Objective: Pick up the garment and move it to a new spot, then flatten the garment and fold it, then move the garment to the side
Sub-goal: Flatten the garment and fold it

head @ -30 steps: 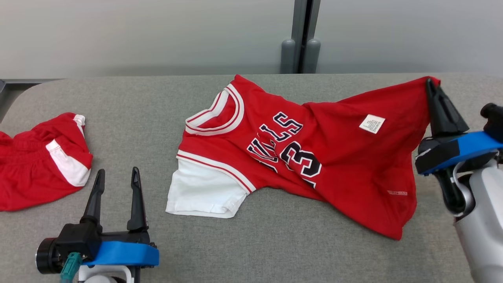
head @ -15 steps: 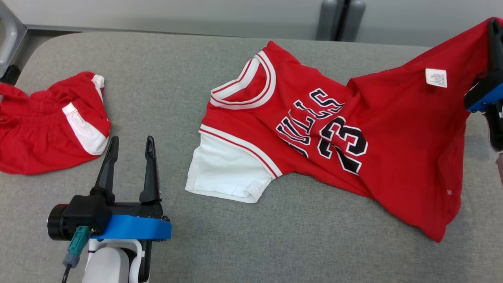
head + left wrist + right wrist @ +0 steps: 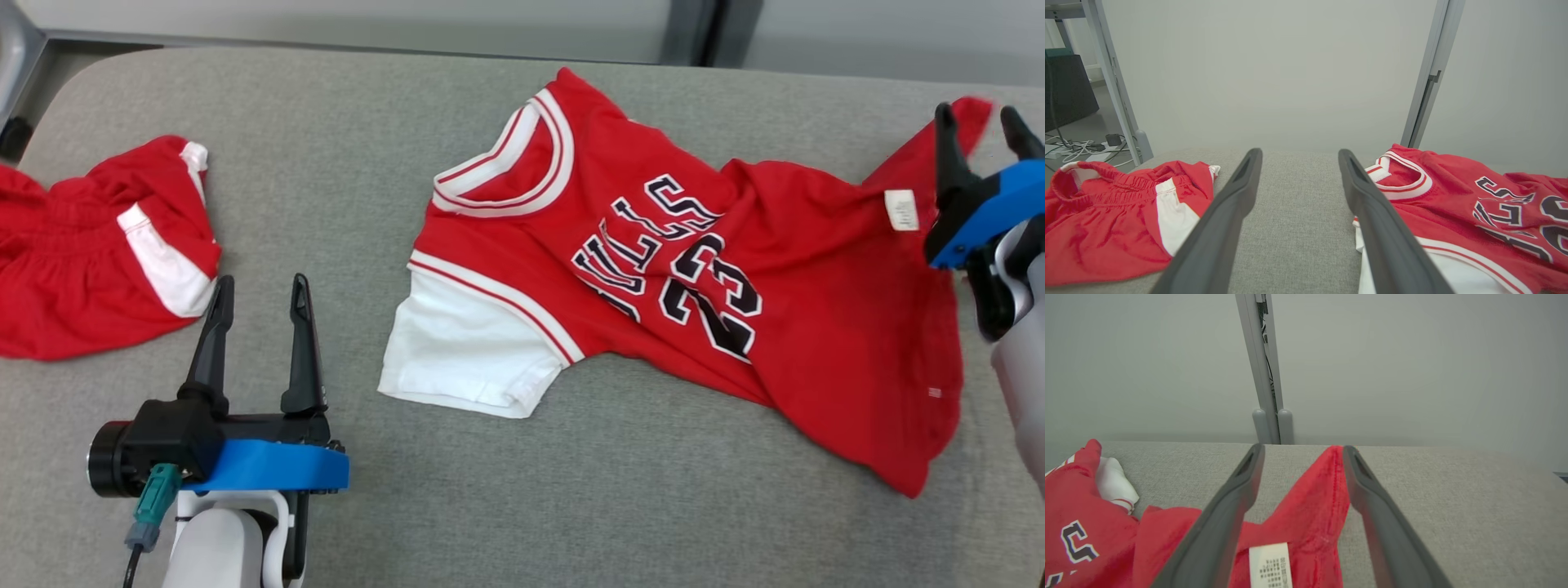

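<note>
- Near the worktop's [image 3: 522, 506] front-left corner, the left gripper [image 3: 261, 284] hovers empty, fingers spread, between the red shorts [image 3: 90, 253] and the white sleeve [image 3: 457, 359].
- Across the middle toward the right edge, the jersey [image 3: 653, 269] lies front-up but rumpled.
- Toward the far-right corner, the right gripper [image 3: 976, 114] has its fingers parted. A hem corner [image 3: 1318, 490] stands upright between them, leaning on one.
- Risk: that corner may cling to the finger on withdrawal, dragging the hem into fresh creases.
- The grey woven worktop probably grips cloth, so smoothing could bunch it.
- Beyond the far edge stand a pale partition [image 3: 1412, 367] and a grey post [image 3: 1265, 375].
</note>
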Available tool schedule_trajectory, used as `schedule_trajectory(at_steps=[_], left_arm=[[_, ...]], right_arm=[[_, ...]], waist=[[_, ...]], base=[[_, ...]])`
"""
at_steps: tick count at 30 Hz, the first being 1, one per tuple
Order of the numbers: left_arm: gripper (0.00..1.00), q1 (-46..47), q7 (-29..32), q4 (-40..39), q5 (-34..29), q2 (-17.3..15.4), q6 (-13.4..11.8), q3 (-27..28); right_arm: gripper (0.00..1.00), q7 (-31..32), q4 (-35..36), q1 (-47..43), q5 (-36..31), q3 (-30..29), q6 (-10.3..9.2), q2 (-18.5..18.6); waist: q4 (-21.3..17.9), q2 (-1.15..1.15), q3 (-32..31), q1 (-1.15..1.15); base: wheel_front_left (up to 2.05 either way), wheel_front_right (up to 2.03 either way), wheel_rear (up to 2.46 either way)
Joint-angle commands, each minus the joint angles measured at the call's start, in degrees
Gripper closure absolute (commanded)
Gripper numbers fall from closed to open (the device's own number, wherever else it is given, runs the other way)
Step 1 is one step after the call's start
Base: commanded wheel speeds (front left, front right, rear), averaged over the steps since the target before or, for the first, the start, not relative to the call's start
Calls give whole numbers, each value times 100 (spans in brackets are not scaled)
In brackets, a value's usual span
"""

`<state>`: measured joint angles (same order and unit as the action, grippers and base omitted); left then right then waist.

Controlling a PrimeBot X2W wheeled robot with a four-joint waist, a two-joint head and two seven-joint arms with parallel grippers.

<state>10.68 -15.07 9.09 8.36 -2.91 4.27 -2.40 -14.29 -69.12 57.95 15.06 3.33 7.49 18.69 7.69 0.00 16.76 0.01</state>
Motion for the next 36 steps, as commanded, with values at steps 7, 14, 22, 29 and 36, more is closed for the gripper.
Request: schedule_trajectory(at_steps=[7, 14, 22, 29, 36], left_arm=[[0, -216, -14, -21, -146, 5, 21, 216], [0, -452, -14, -59, -197, 4, 61, 387], [0, -614, -14, -89, -215, 4, 57, 422], [0, -701, -14, -114, -201, 4, 50, 424], [0, -733, -14, -130, -196, 4, 38, 402]], right_arm=[[0, -93, 203, -591, 247, 230, 2, -87], [0, -96, 1530, -1648, 602, 198, 2, -126], [0, -97, 2961, -3065, 719, 27, 2, -328], [0, -98, 3701, -4136, 621, 161, 1, -591], [0, 101, 3839, -4575, 601, 346, 2, -655]], waist=[[-420, 0, -325, -1], [-703, 0, -605, -1], [-821, 0, -798, -1], [-826, 0, -871, -1], [-791, 0, -853, -1]], base=[[0, 0, 0], [0, 0, 0], [0, 0, 0], [0, 0, 0], [0, 0, 0]])
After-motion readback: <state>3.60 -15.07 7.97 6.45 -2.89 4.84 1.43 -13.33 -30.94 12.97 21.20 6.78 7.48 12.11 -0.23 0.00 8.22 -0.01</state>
